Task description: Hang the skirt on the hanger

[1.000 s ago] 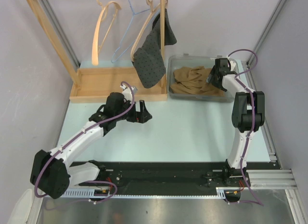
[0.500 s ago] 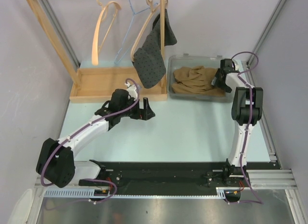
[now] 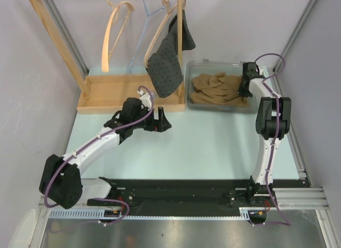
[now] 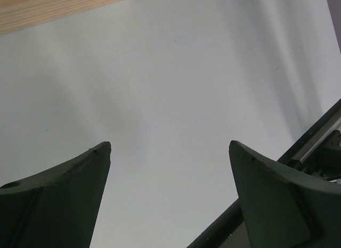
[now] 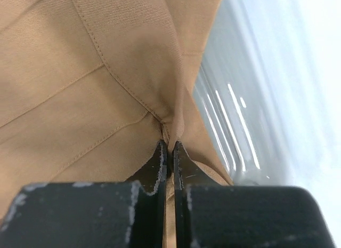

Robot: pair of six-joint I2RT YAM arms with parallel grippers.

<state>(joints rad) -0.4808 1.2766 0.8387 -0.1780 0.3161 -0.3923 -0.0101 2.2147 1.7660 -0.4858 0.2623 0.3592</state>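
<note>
Tan twill skirt [image 5: 80, 72], seamed and rumpled, is pinched by the right gripper [image 5: 169, 148]; left gripper [image 4: 170, 146] spread.

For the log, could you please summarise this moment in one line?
right gripper: shut on tan skirt in bin | left gripper: open, empty

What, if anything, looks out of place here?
The dark dotted garment hangs lopsided, bunched on one side of its wooden hanger. The tan skirt lies crumpled in the clear bin.
</note>
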